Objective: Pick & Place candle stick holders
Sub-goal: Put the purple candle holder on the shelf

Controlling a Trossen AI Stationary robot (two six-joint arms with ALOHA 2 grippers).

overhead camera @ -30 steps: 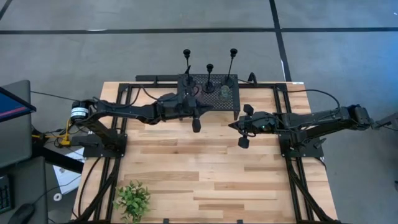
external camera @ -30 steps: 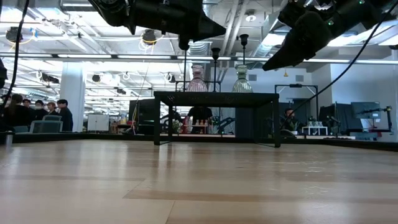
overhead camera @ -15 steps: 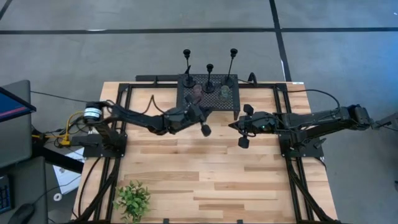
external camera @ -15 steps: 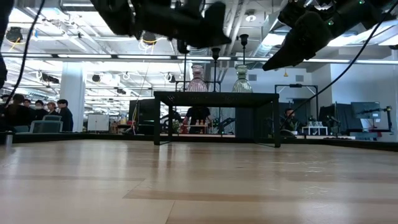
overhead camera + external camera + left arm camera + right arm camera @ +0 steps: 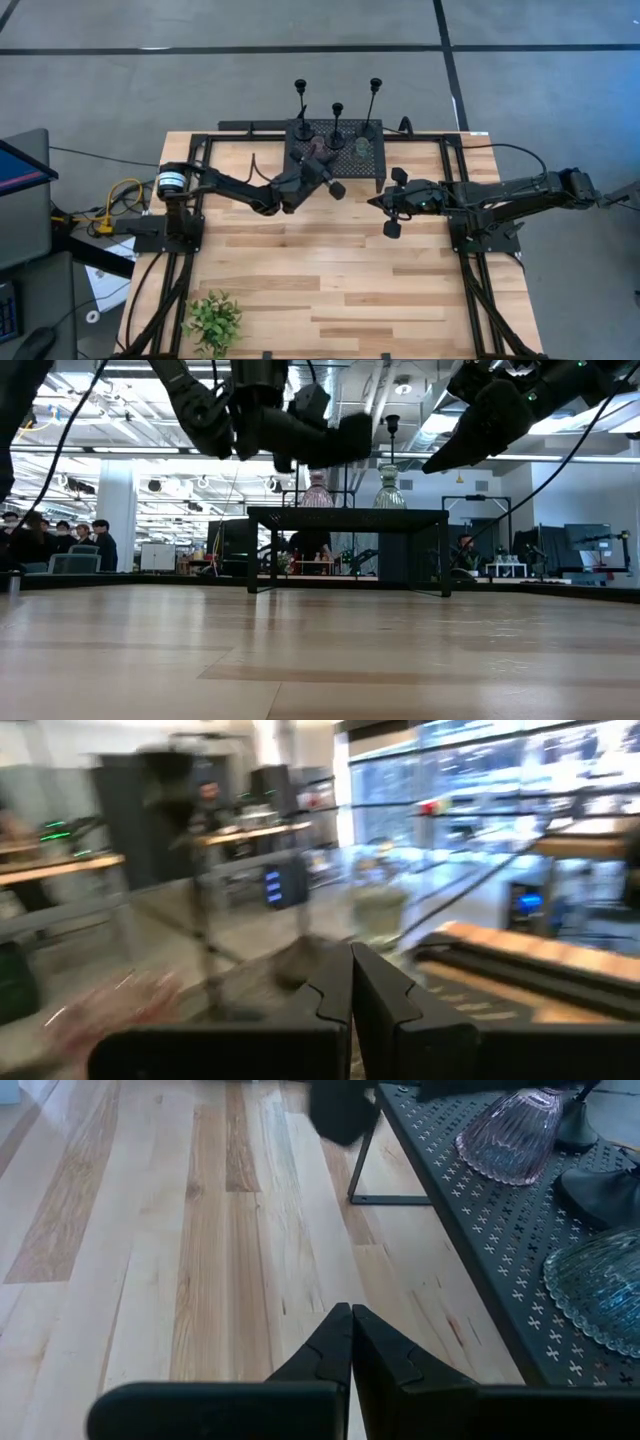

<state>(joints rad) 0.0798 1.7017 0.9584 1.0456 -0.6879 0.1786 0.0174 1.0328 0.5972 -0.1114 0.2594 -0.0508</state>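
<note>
**Overhead and table-level views: both arms raised by the rack, all three holders standing on it**

Centrally, at the far edge of the wooden table (image 5: 330, 270), stood a black perforated rack (image 5: 338, 152). Three candle stick holders stood on its far part: the left holder (image 5: 300, 105), the shorter middle holder (image 5: 337, 124) and the tall right holder (image 5: 373, 104). Each was upright on its round base, and no gripper touched any of them. Two ribbed glass vases also rested on the rack, a pink vase (image 5: 503, 1140) and a clear vase (image 5: 598, 1286); in the low view they appeared side by side above the rack's top edge, with the stems of the holders rising behind them.

The left gripper (image 5: 322, 170) hung above the near left part of the rack, close to the pink vase; its jaws were clenched together with nothing between them, as the left wrist view showed. The right gripper (image 5: 374, 200) waited just off the rack's near right corner, raised over the table, its jaws likewise pressed together and holding nothing.

A small leafy plant (image 5: 213, 320) stood at the near left corner of the table, well apart from the rack and from both arms. In the low view, several people (image 5: 60, 540) were visible far off in the room behind.
</note>
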